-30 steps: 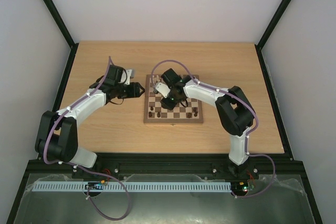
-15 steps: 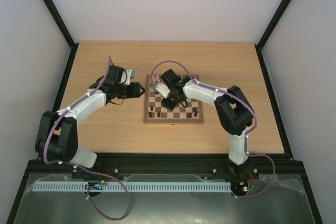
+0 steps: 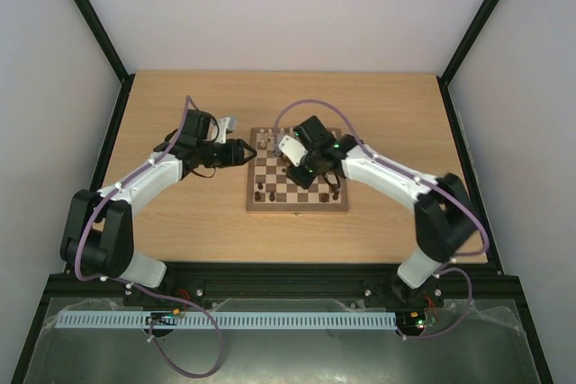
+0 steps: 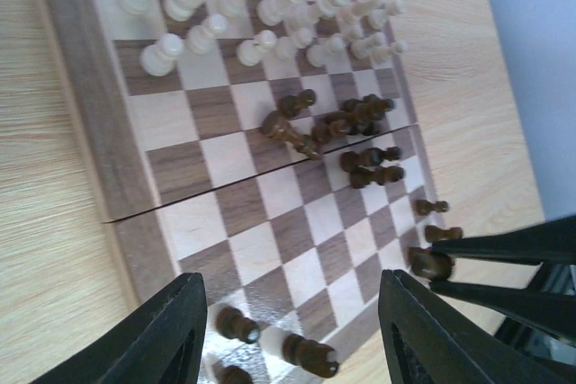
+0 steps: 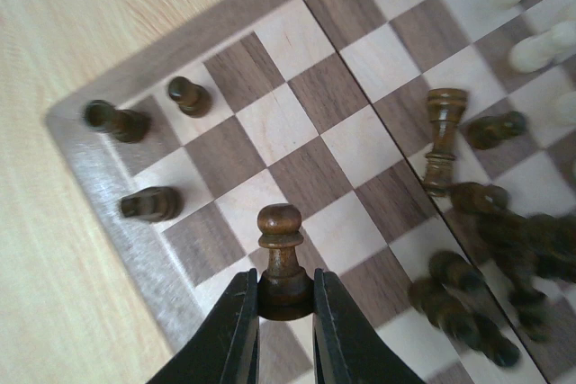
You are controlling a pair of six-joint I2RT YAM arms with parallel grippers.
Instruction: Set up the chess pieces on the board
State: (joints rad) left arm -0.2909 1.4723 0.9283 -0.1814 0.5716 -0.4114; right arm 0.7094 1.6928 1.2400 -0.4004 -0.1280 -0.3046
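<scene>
The board (image 3: 297,208) lies mid-table. Cream pieces (image 4: 261,20) stand in two rows along its far side. Dark pieces (image 4: 351,123) lie bunched in the middle, and a few stand at the near corners (image 5: 151,204). My right gripper (image 5: 284,299) is shut on the base of a dark pawn (image 5: 281,240) and holds it upright over squares near the middle of the board's near half. It also shows in the top view (image 3: 303,177). My left gripper (image 4: 288,348) is open and empty, by the board's left edge (image 3: 247,152).
One dark piece (image 5: 441,141) lies on its side near the board's centre fold. Bare wooden table (image 3: 180,213) surrounds the board. Black frame posts and pale walls bound the table on both sides.
My right elbow has swung toward the near right, while the gripper has moved only slightly over the board. My left gripper has edged right toward the board's left edge.
</scene>
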